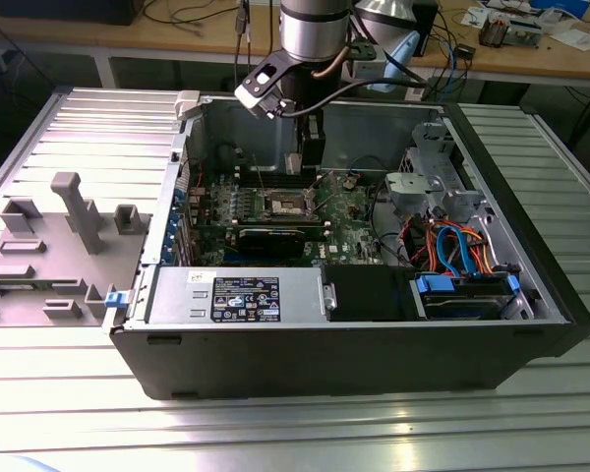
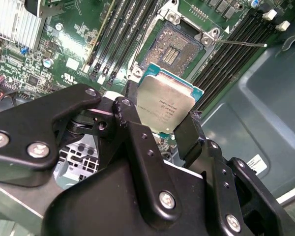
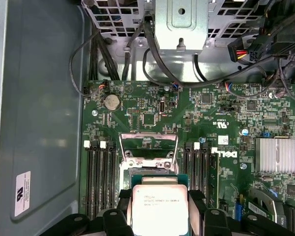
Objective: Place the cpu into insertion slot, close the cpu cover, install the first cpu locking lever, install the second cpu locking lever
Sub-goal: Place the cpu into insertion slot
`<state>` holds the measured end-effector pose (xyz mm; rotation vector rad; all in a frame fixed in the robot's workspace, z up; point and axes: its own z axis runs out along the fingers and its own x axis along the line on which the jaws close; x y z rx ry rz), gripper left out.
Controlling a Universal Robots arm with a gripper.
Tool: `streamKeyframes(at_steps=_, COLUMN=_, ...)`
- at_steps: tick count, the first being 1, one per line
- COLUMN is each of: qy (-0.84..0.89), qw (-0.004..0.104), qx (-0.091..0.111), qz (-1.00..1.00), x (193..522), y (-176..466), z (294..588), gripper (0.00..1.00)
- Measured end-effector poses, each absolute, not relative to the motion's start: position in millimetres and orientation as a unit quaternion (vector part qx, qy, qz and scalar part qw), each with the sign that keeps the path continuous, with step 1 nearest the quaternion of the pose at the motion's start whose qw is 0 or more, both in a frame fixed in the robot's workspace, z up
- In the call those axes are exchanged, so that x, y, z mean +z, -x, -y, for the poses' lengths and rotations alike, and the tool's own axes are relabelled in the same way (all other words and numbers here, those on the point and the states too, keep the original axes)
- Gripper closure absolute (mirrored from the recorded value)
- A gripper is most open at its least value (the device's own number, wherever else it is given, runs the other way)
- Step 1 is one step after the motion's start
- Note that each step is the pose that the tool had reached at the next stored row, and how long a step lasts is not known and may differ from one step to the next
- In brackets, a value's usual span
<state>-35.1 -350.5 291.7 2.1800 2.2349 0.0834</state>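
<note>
A ribbed metal table [image 1: 275, 433] is seen in the exterior view, and an open black computer case [image 1: 324, 364] is laid on it with its inside facing up. A grey moulded fixture tray [image 1: 49, 246] is set beside the case, toward the exterior view's left. Inside the case a green motherboard [image 1: 354, 211] is mounted, and a power supply box [image 1: 236, 295] is fitted along the near wall. The robot arm [image 1: 315, 29] is lowered from above into the case, over the board.

In both wrist views the gripper [image 2: 162, 120] is seen clamped on the cpu [image 2: 164, 105] — a black finger is pressed against each of two opposite edges, and the silver-grey top is turned toward the cameras. The insertion slot [image 2: 171, 49] is left uncovered, with its contact field exposed. The cpu cover [image 3: 148, 136] is swung up off the slot. The cpu is held above the board, near the slot's edge — it is not seated in it. A thin locking lever [image 2: 241, 44] is stood out away from the slot.
</note>
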Motion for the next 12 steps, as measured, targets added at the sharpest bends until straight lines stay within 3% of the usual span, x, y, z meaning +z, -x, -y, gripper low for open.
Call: streamKeyframes(at_steps=12, qy=-0.698, qw=0.009, qx=0.027, qz=-0.716, x=290.0, y=35.1, z=350.5, gripper=0.46)
